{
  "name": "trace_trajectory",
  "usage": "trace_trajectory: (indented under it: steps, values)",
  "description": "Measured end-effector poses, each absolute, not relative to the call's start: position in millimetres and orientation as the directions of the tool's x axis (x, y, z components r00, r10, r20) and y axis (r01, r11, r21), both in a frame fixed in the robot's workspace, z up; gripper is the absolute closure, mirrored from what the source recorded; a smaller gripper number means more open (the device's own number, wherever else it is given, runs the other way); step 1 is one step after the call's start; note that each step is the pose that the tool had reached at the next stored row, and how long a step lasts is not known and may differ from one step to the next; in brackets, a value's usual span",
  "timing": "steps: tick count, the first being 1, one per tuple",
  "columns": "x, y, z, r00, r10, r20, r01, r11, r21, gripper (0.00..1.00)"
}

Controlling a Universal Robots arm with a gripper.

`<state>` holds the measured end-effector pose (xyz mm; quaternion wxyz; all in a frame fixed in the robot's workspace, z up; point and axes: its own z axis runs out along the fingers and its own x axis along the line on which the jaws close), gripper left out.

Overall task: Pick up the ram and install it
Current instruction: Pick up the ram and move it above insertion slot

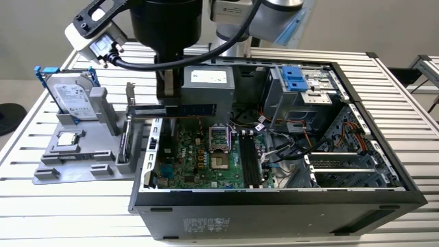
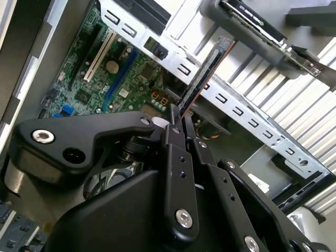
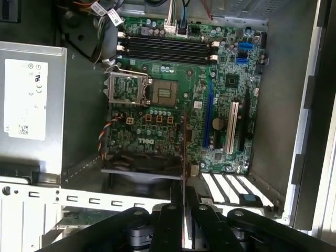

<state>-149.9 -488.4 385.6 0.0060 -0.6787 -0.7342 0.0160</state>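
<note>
While the arm hangs over the open computer case (image 1: 288,206), I see the gripper (image 1: 164,103) clamped on the ram (image 1: 195,109); the stick lies level in the exterior view, its long edge horizontal and its chips facing the camera. It sits above the case's wall on the exterior view's left, just in front of the grey power supply (image 1: 205,82) and near the grey stand (image 1: 82,159). That stand carries the hard drive (image 1: 69,95) upright in its blue-handled bracket, and the small square processor chip (image 1: 67,138) lies flat lower down. In both wrist views the ram shows edge-on, a thin dark line running straight out from between the black fingers (image 2: 177,168), which press against it on either side. In the first wrist view the stick hangs over the green motherboard (image 3: 157,139), beside the processor socket (image 3: 128,89) and well apart from the row of black memory slots (image 3: 163,47) at the board's far side.
</note>
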Motion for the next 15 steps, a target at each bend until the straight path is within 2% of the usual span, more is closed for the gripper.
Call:
trace_trajectory:
  steps: [15]
  values:
    - [-127, -488, 386, -0.079, 0.997, -0.013, 0.996, 0.078, -0.032, 1.00]
